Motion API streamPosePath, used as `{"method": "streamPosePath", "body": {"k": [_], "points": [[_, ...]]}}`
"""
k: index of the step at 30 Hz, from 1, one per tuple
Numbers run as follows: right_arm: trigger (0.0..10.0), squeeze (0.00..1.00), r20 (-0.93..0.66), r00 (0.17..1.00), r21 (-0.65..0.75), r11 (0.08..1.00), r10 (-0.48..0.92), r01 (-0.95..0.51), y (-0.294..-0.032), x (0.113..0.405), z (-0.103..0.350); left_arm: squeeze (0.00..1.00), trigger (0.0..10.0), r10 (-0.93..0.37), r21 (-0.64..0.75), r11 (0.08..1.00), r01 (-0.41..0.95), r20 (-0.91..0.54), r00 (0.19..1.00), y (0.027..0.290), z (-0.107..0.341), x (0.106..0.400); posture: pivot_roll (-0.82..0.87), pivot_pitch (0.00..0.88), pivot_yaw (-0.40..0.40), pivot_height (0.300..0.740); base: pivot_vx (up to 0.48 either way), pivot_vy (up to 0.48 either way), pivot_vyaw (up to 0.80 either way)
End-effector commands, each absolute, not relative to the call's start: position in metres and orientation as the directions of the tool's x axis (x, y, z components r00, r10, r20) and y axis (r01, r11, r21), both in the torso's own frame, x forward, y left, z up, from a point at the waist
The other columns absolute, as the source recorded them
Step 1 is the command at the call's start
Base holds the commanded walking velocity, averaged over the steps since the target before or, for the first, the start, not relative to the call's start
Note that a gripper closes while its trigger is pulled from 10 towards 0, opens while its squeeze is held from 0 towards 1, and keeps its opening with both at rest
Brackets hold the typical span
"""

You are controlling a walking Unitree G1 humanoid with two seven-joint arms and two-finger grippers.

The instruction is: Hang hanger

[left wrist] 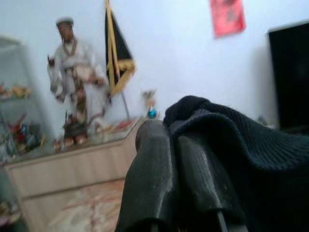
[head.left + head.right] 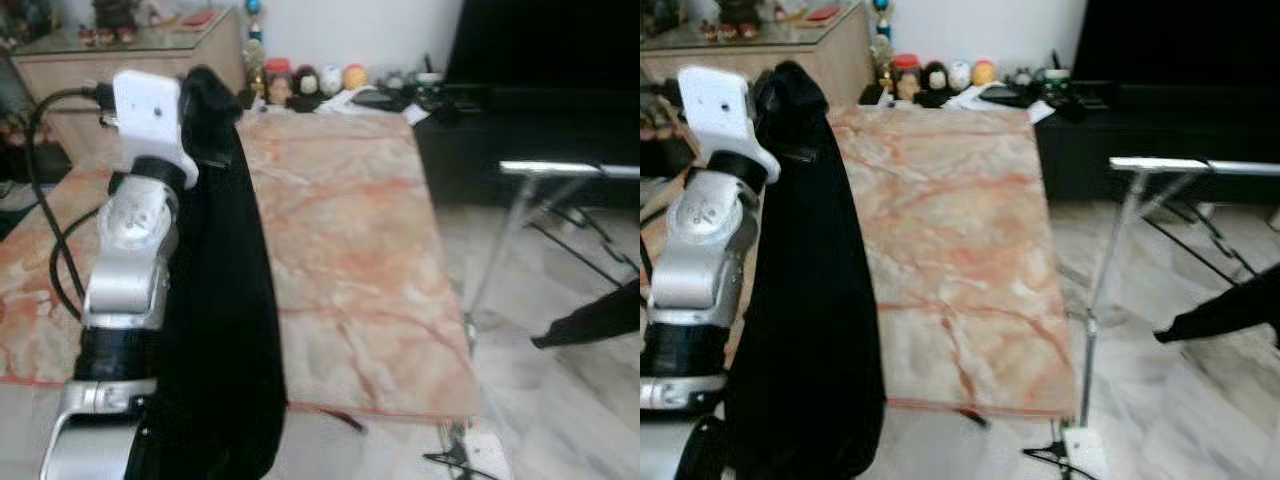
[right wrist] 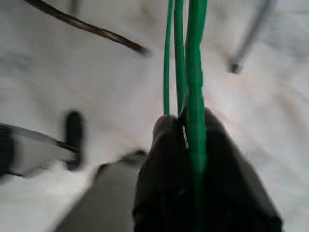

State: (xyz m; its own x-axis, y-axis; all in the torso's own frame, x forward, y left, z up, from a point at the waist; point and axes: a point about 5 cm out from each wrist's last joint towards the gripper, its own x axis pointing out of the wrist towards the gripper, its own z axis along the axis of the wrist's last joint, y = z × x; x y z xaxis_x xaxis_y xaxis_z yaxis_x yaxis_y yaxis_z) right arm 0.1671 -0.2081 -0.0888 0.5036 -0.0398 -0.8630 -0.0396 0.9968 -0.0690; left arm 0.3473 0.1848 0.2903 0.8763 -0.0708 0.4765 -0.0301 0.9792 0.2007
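Clearly the right gripper point(image 3: 193, 145) pinches a green hanger point(image 3: 195, 72); black garment point(image 2: 215, 330) hangs from the closed left gripper point(image 1: 176, 179).

Ahead of me: pink-veined marble table point(image 2: 350, 250), bare top. At its far end, a row of small round figurines point(image 2: 310, 80). Black TV cabinet point(image 2: 530, 140) to my right. Statue point(image 1: 72, 82) and flag point(image 1: 117, 53) on beige sideboard point(image 1: 72, 169). Floor pale marble point(image 2: 560, 400).

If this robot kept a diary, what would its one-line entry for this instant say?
left gripper: raised over marble table, shut on black knit garment | right gripper: shut on green hanger | clothes rack: ahead right | hanging: not yet done
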Motion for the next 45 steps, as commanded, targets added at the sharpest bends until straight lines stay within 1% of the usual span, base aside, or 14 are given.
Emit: {"method": "streamPosePath", "body": {"k": [1,8,11,14,15,16,19,23,24,32,36,37,38,45], "points": [[10.0,0.0,-0.869,0.491,-0.087,0.996,-0.061,-0.03,-0.217,0.162,-0.089,0.0,10.0,-0.108,0.21,0.978,-0.004,0.519,0.848,0.172,0.3,0.347,-0.01,0.0,0.033,0.74,0.48,0.0,0.0],[10.0,0.0,-0.871,0.487,-0.087,0.996,-0.057,-0.038,-0.217,0.161,-0.09,0.0,10.0,-0.138,0.196,0.979,0.056,0.436,0.889,0.166,0.27,0.34,-0.01,0.0,0.031,0.74,0.341,0.0,0.0],[10.0,0.0,-0.872,0.487,-0.087,0.995,-0.057,-0.039,-0.217,0.161,-0.09,0.0,10.0,-0.142,0.146,0.985,0.094,0.361,0.922,0.165,0.242,0.327,-0.01,0.0,0.029,0.74,0.0,0.0,0.0],[10.0,0.0,-0.872,0.487,-0.087,0.995,-0.057,-0.039,-0.217,0.161,-0.09,0.0,10.0,-0.142,0.14,0.985,0.098,0.353,0.925,0.165,0.239,0.326,-0.01,0.0,0.029,0.74,0.0,0.0,0.0],[10.0,0.0,-0.872,0.486,-0.089,0.995,-0.058,-0.04,-0.218,0.16,-0.09,0.0,10.0,-0.156,0.125,0.984,0.124,0.294,0.943,0.165,0.22,0.312,0.0,0.0,0.028,0.74,0.0,0.0,0.0],[10.0,0.0,-0.872,0.486,-0.089,0.995,-0.058,-0.04,-0.218,0.16,-0.09,0.0,10.0,-0.156,0.125,0.984,0.124,0.294,0.943,0.165,0.22,0.312,0.0,0.0,0.028,0.74,0.0,0.0,0.0],[10.0,0.0,-0.874,0.482,-0.092,0.994,-0.057,-0.05,-0.219,0.159,-0.09,0.0,10.0,-0.188,0.1,0.979,0.175,0.146,0.971,0.162,0.18,0.274,0.0,0.0,0.031,0.74,0.0,0.0,0.0],[10.0,0.0,-0.875,0.481,-0.093,0.994,-0.055,-0.055,-0.219,0.159,-0.09,0.0,10.0,-0.193,0.102,0.978,0.185,0.077,0.978,0.162,0.166,0.255,0.0,0.0,0.03,0.74,0.0,0.0,0.0],[10.0,0.0,-0.876,0.48,-0.095,0.994,-0.055,-0.059,-0.219,0.159,-0.09,0.0,10.0,-0.21,0.104,0.973,0.205,0.039,0.977,0.161,0.158,0.244,0.0,0.0,0.03,0.74,0.0,0.0,0.0],[10.0,0.0,-0.876,0.479,-0.099,0.993,-0.054,-0.068,-0.22,0.159,-0.09,0.0,10.0,-0.25,0.138,0.956,0.259,-0.079,0.965,0.159,0.141,0.216,0.01,0.0,0.028,0.74,0.0,0.0,0.0],[10.0,0.0,-0.876,0.479,-0.1,0.992,-0.053,-0.073,-0.22,0.159,-0.09,0.0,10.0,-0.273,0.127,0.949,0.289,-0.132,0.953,0.155,0.134,0.209,0.01,0.0,0.028,0.74,0.0,0.0,0.0],[10.0,0.0,-0.876,0.478,-0.1,0.992,-0.053,-0.074,-0.22,0.159,-0.09,0.14,10.0,-0.28,0.127,0.946,0.299,-0.149,0.948,0.154,0.132,0.207,0.01,0.0,0.028,0.74,0.0,0.0,0.0],[10.0,0.0,-0.877,0.477,-0.101,0.992,-0.05,-0.081,-0.219,0.159,-0.09,1.0,10.0,-0.305,0.135,0.934,0.331,-0.185,0.934,0.151,0.125,0.203,0.01,0.0,0.03,0.74,0.0,0.0,0.0],[10.0,0.0,-0.878,0.477,-0.102,0.991,-0.05,-0.084,-0.219,0.159,-0.09,1.0,10.0,-0.299,0.116,0.939,0.325,-0.197,0.934,0.148,0.119,0.199,0.0,0.0,0.035,0.74,0.0,0.0,0.0]]}}
